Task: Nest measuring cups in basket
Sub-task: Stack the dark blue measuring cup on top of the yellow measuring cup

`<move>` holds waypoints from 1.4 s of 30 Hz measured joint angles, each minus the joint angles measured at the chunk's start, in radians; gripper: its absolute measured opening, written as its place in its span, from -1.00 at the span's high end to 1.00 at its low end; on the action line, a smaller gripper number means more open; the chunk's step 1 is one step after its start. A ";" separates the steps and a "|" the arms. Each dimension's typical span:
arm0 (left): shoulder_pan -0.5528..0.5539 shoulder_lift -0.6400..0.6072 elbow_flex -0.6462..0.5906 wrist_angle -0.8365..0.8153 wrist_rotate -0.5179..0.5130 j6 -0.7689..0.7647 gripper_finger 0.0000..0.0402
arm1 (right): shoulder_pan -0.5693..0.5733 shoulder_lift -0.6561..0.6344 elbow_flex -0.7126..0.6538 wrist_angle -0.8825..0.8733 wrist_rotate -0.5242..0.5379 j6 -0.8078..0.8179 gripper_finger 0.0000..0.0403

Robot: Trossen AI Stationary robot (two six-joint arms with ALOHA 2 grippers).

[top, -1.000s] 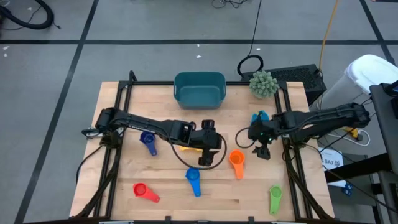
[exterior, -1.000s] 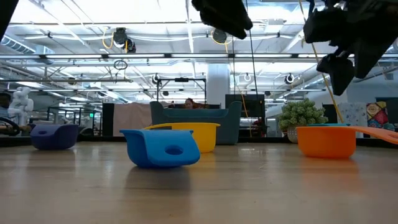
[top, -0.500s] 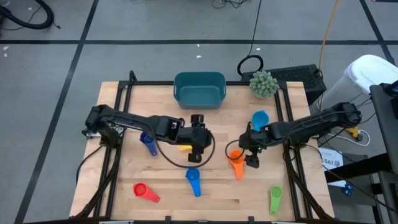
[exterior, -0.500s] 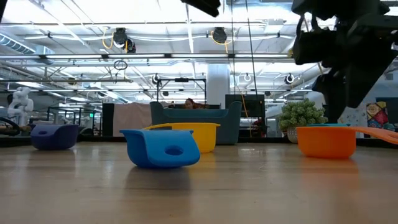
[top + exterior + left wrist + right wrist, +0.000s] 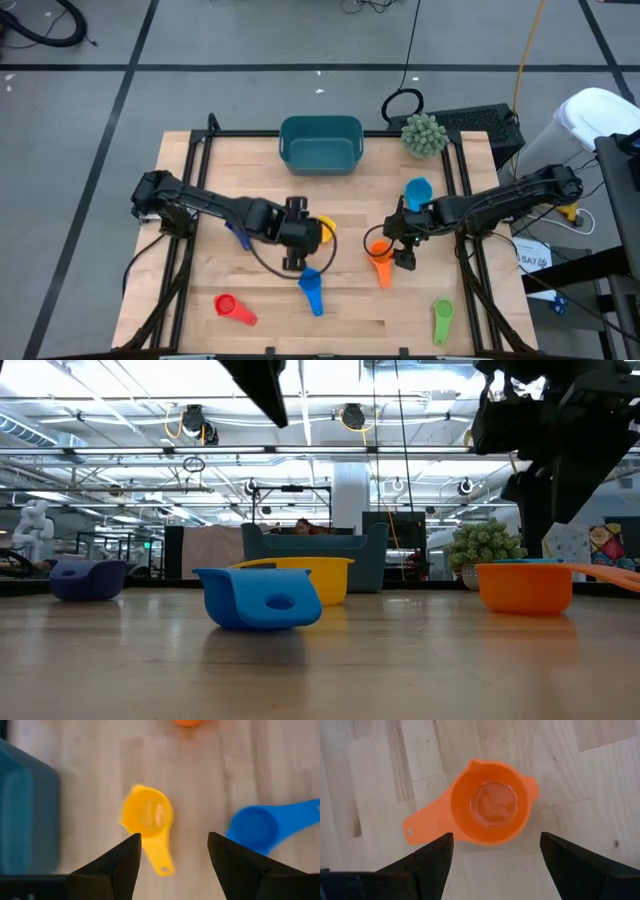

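Picking stage: low in frame, the right gripper hangs jaws spread over the orange cup; next, drop and pinch its rim. Left gripper, jaws apart, eyes the yellow cup. Top centre, the basket holds no cup.

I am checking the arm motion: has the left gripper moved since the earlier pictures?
Yes. In the high view the left gripper has pulled back toward the table's left side, now left of the yellow cup.
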 joint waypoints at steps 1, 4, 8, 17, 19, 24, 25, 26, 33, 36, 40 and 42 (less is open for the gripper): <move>-0.007 -0.002 -0.014 0.006 0.009 -0.028 -0.14 | 0.000 -0.004 0.000 -0.007 0.001 -0.002 -0.43; -0.031 0.000 -0.035 -0.003 0.013 -0.125 -0.14 | 0.000 -0.017 0.000 -0.026 0.007 -0.016 -0.43; -0.067 -0.002 -0.034 0.005 0.010 -0.258 -0.14 | 0.000 -0.038 0.000 -0.047 0.048 -0.042 -0.43; -0.074 -0.001 -0.033 -0.559 -0.225 -0.580 -0.14 | 0.000 -0.097 0.001 -0.052 0.057 -0.044 -0.43; -0.050 -0.030 -0.066 -0.535 -0.242 -0.630 -0.14 | 0.000 -0.113 0.001 -0.052 0.057 -0.034 -0.43; -0.017 -0.197 -0.227 -0.440 -0.211 -0.719 -0.14 | 0.000 -0.147 0.001 -0.067 0.056 -0.013 -0.43; -0.008 -0.220 -0.270 -0.475 -0.216 -0.761 -0.14 | 0.000 -0.150 0.001 -0.069 0.056 -0.009 -0.43; 0.004 -0.233 -0.311 -0.497 -0.215 -0.795 -0.14 | 0.000 -0.156 0.002 -0.071 0.056 -0.006 -0.43; 0.034 -0.383 -0.522 -0.418 -0.192 -0.914 -0.14 | 0.000 -0.171 0.002 -0.091 0.076 -0.007 -0.43; 0.055 -0.419 -0.584 -0.430 -0.174 -0.994 -0.14 | 0.000 -0.171 0.002 -0.089 0.077 -0.007 -0.43; 0.082 -0.429 -0.668 -0.404 -0.130 -1.072 -0.14 | 0.000 -0.171 0.002 -0.089 0.077 -0.007 -0.43; 0.092 -0.431 -0.703 -0.392 -0.113 -1.089 -0.14 | 0.000 -0.171 0.002 -0.089 0.077 -0.007 -0.43</move>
